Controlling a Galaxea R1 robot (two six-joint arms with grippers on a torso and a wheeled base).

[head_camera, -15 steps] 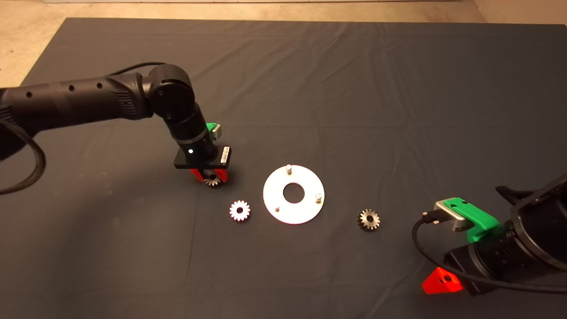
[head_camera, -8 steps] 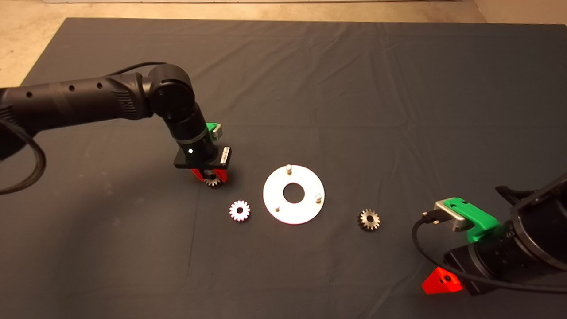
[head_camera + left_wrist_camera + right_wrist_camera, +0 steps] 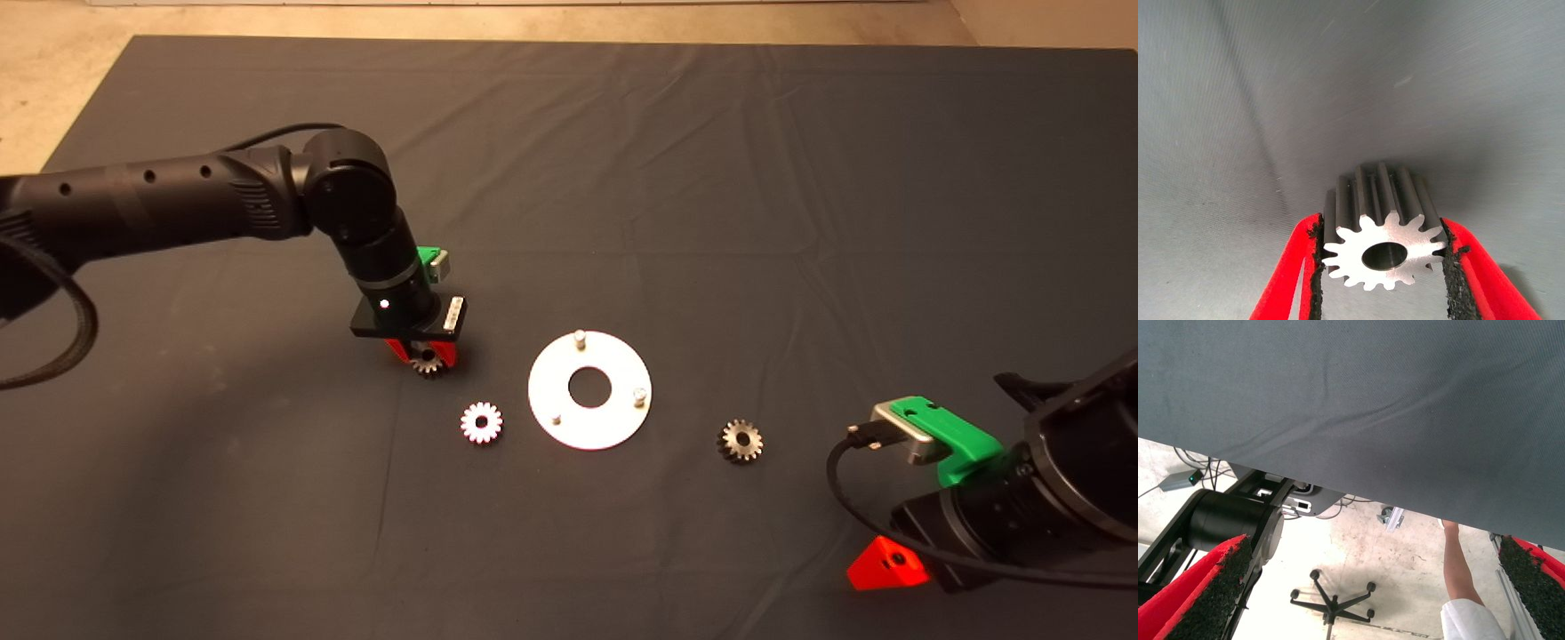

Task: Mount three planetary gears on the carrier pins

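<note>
A silvery planetary gear (image 3: 428,360) sits between the red fingers of my left gripper (image 3: 425,356), left of the pale carrier disc (image 3: 549,384). In the left wrist view both black pads (image 3: 1317,267) press its teeth, so the gripper (image 3: 1382,267) is shut on the gear (image 3: 1385,250); I cannot tell whether it touches the mat. Three carrier pins (image 3: 579,337), (image 3: 637,394), (image 3: 555,418) stand bare on the disc. A second gear (image 3: 481,422) lies just left of the disc, a third (image 3: 740,440) to its right. My right gripper (image 3: 887,566) waits at the lower right, open (image 3: 1368,600).
The dark mat (image 3: 711,178) has a few creases, and pale floor shows beyond its far edge. Past the mat's edge the right wrist view shows a person's arm (image 3: 1458,567), a chair base (image 3: 1331,600) and cables on the floor.
My left arm's wrist has shifted slightly to the right; the gripper and its gear stay at the same spot. The right arm, disc and other gears have not moved.
</note>
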